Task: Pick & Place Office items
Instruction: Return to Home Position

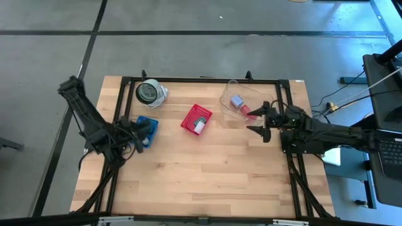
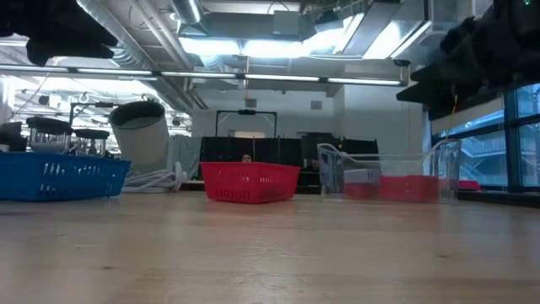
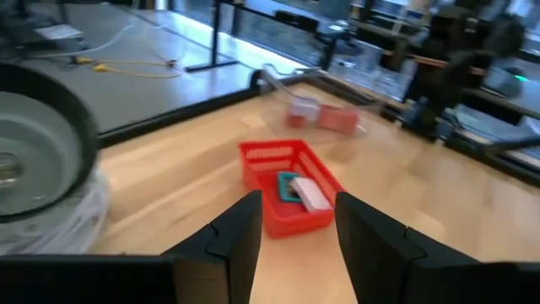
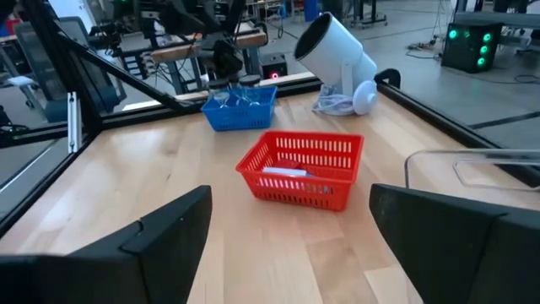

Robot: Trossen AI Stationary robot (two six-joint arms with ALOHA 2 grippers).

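Jaws gape empty on both arms; left gripper (image 1: 146, 133) and right gripper (image 1: 255, 120) flank the red basket (image 1: 186, 121) holding a white rectangle (image 1: 199, 126), the right nearer the clear bin's (image 1: 227, 88) pale-blue block (image 1: 236, 100).

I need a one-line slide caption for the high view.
The left gripper and right gripper hover open over the table, red basket with white item between them.

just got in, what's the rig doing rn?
Neither arm holds anything. The left gripper hangs open by the blue basket, the right gripper open beside the clear bin. The red basket mid-table holds a white item and a teal piece; the clear bin holds a pale-blue item and a red one. Sorting looks finished.
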